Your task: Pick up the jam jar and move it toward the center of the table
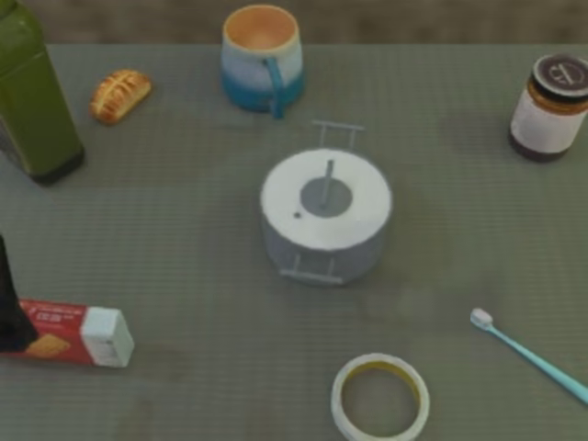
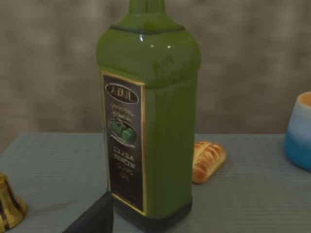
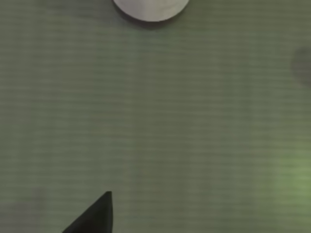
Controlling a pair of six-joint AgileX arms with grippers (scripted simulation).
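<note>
The jam jar (image 1: 549,108) stands upright at the table's (image 1: 184,211) far right corner, with a black lid, an amber band and a white label. Nothing touches it, and the right wrist view shows only its lower part. My left arm (image 1: 7,299) is a dark shape at the left edge, over the biscuit box. Its wrist view shows one dark fingertip (image 2: 99,216) beside the green bottle's base, with nothing held. My right arm is outside the top view. Its wrist view shows one fingertip (image 3: 99,213) over bare table, apart from everything.
A pale grey lidded pot with wire handles sits mid-table. A blue-and-white mug (image 1: 262,57), a bread roll (image 1: 119,95) and a green bottle (image 1: 32,92) line the far side. A biscuit box (image 1: 78,333), tape roll (image 1: 379,397) and toothbrush (image 1: 533,354) lie near the front.
</note>
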